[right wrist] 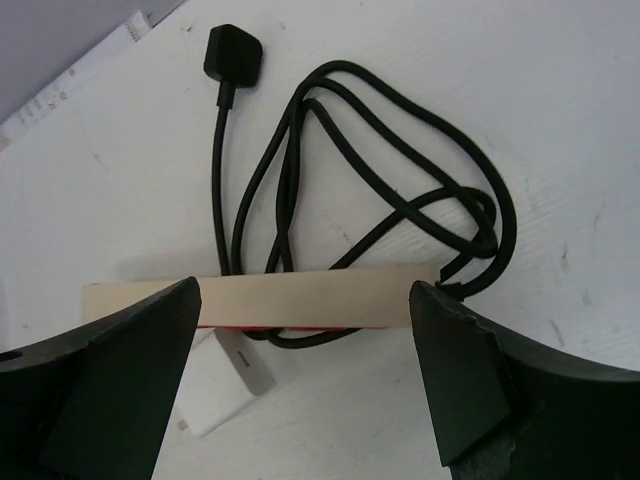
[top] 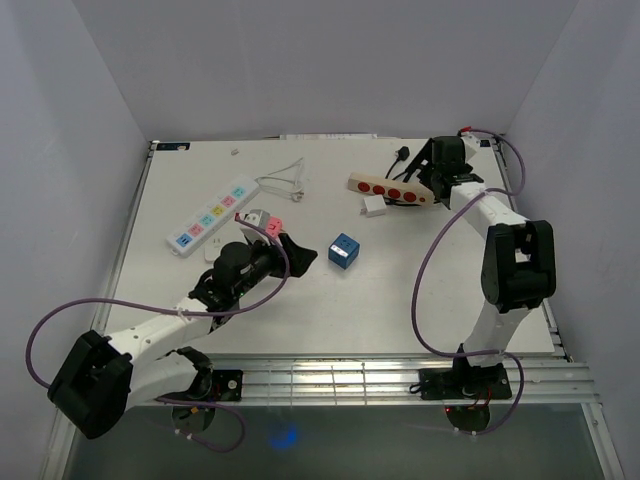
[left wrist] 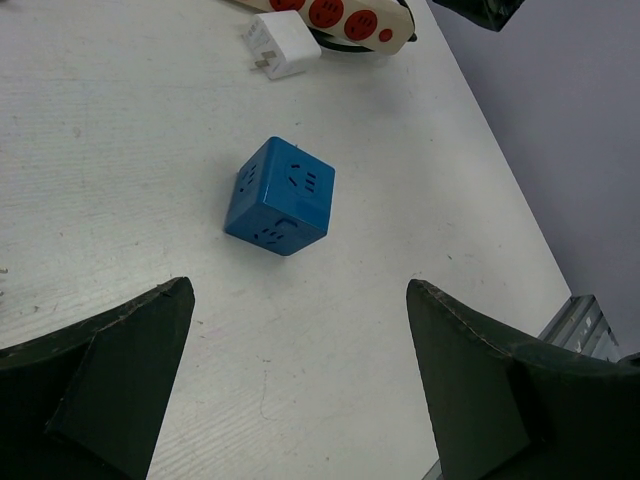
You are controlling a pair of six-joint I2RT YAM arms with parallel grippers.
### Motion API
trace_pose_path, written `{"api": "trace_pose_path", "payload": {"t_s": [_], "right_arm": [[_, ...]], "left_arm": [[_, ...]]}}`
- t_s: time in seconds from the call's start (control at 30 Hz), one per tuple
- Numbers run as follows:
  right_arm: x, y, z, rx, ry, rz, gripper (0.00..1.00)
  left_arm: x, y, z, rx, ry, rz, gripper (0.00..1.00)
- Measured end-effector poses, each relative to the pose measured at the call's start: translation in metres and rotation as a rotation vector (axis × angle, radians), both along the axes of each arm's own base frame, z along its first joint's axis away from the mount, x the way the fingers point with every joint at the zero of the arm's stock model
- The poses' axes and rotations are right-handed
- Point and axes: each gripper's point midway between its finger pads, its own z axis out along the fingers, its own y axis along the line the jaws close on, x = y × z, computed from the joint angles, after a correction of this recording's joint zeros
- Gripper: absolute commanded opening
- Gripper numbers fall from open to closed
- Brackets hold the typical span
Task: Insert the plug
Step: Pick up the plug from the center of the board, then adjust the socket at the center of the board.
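A small white plug [top: 374, 206] lies loose on the table just in front of a cream power strip with red sockets [top: 392, 188]. My right gripper [top: 432, 180] hangs open over that strip's right end. In the right wrist view the strip [right wrist: 300, 300] runs side-on between the spread fingers of that gripper [right wrist: 305, 290], with the white plug [right wrist: 225, 385] at lower left. My left gripper [top: 303, 252] stands open near the table's middle, holding nothing. The left wrist view shows a blue cube socket [left wrist: 280, 197] ahead of the gripper [left wrist: 298, 290], with the plug [left wrist: 285, 45] and strip [left wrist: 345, 15] farther off.
The strip's black cord [right wrist: 400, 200] lies coiled behind it, ending in a black plug [right wrist: 235, 55]. A white power strip with coloured sockets [top: 212, 215] lies at back left beside a thin white cable [top: 285, 180]. The table's right edge [left wrist: 520, 215] is well away from the cube.
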Motion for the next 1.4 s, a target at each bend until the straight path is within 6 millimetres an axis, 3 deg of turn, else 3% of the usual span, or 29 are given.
{"api": "trace_pose_path", "payload": {"t_s": [0.37, 0.57, 0.67, 0.9, 1.0, 1.13, 1.3, 1.4], "right_arm": [[0.026, -0.038, -0.024, -0.529, 0.092, 0.197, 0.90], [0.067, -0.039, -0.041, -0.634, 0.137, 0.255, 0.90], [0.070, -0.037, -0.063, -0.638, 0.195, 0.291, 0.92], [0.042, -0.021, -0.099, -0.501, 0.303, 0.364, 0.98], [0.017, -0.007, -0.109, -0.380, 0.339, 0.386, 1.00], [-0.029, 0.011, -0.104, -0.221, 0.359, 0.418, 1.00], [-0.095, 0.038, -0.084, -0.038, 0.335, 0.484, 0.98], [-0.128, 0.062, -0.075, 0.024, 0.321, 0.553, 0.90]], "left_arm": [[-0.002, -0.009, -0.003, 0.014, 0.006, -0.022, 0.98], [-0.003, -0.011, -0.003, 0.020, -0.002, -0.026, 0.98], [-0.003, -0.011, -0.003, 0.023, -0.005, -0.025, 0.98], [-0.003, -0.012, -0.001, 0.021, -0.010, -0.026, 0.98], [-0.003, -0.012, 0.001, 0.017, -0.013, -0.026, 0.98], [-0.004, -0.012, 0.008, 0.005, -0.030, -0.027, 0.98], [-0.006, -0.010, 0.020, -0.012, -0.060, -0.027, 0.98], [-0.007, -0.010, 0.024, -0.014, -0.073, -0.027, 0.98]]}}
